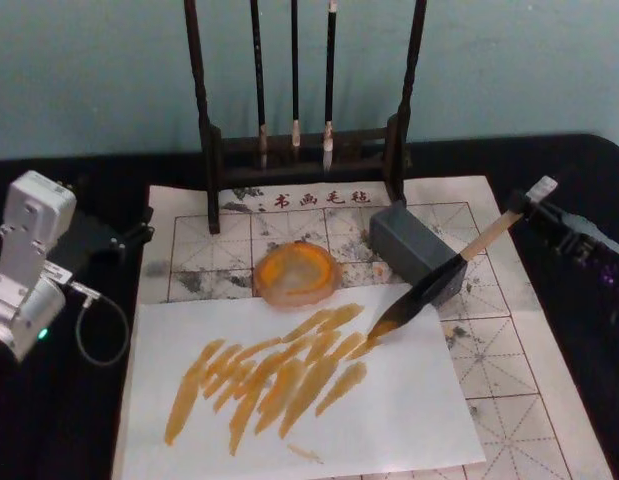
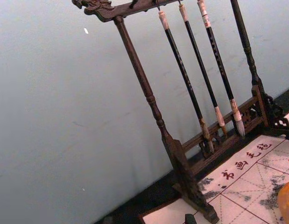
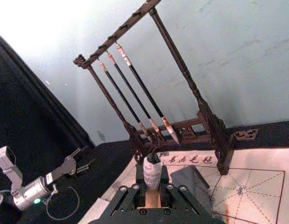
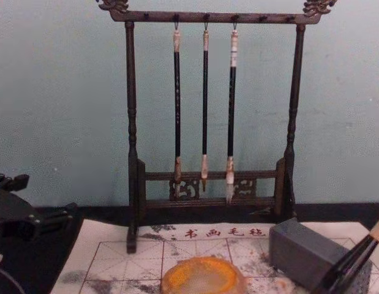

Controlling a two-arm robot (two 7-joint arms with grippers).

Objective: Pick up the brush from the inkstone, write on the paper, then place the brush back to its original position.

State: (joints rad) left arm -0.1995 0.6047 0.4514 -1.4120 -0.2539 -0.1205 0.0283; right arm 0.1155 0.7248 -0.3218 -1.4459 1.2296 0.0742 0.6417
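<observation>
- My right tool (image 1: 521,207) is pinching the pale handle of the brush (image 1: 479,243) just below its whitish end cap. In the right wrist view the fingers (image 3: 168,192) are pressed against both sides of the handle.
- From the tool the brush slants down and to the left, and it passes over the grey inkstone (image 1: 404,245).
- Its dark tip touches the white sheet (image 1: 389,420), at the end of the orange strokes nearest to the tool.
- The white sheet lies on the paper (image 1: 499,370) with red grid, which spreads under the tool and to its left on the black counter (image 1: 599,350).
- Left of the inkstone, further from the tool, an orange dish (image 1: 297,272) stands on the paper.
- Behind these stands the dark rack (image 1: 202,120), with three thin brushes (image 1: 294,80) hanging.
- My left tool (image 1: 137,235) is parked far to the left beside the paper, with its fingers spread and holding nothing.
</observation>
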